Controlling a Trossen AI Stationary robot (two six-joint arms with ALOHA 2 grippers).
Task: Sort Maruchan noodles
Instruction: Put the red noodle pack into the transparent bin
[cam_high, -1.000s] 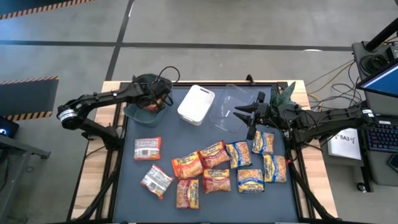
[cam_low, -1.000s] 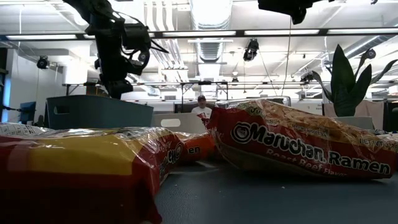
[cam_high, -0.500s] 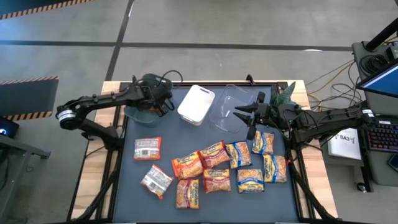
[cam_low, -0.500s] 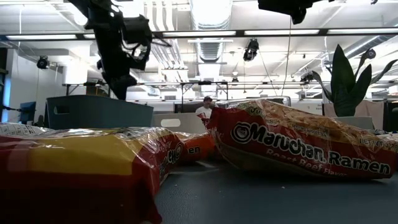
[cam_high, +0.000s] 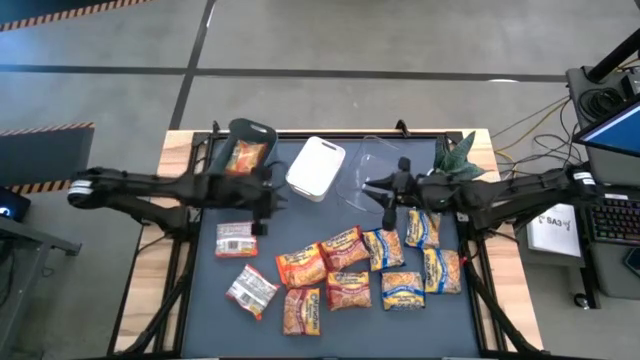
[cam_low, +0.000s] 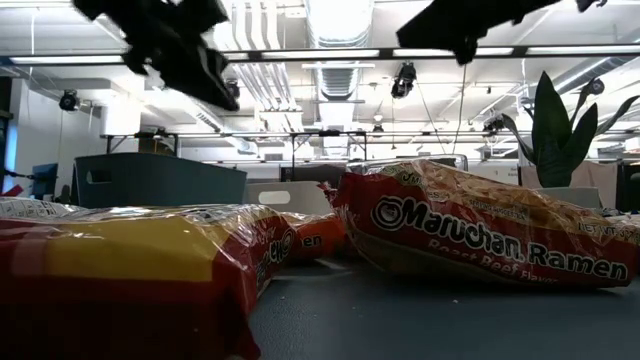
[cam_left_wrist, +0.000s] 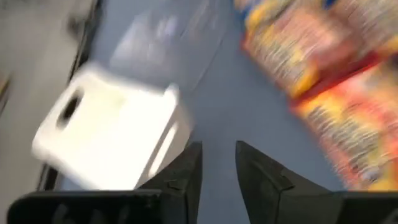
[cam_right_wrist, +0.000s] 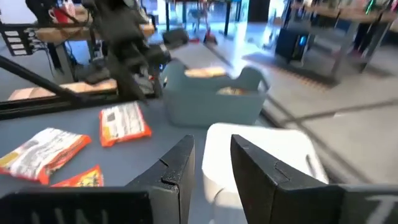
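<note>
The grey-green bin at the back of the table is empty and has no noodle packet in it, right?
Not empty. The high view shows an orange noodle packet lying inside the grey-green bin at the back of the table.

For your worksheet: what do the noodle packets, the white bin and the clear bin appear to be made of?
Noodle packets: thin glossy plastic film, crinkled and catching light.
White bin: opaque, smooth moulded plastic, probably, with rounded corners.
Clear bin: transparent plastic, likely; the dark table shows through it.

Right hand (cam_right_wrist: 211, 163) empty, fingers slightly apart, facing white bin (cam_right_wrist: 273, 155).
</note>
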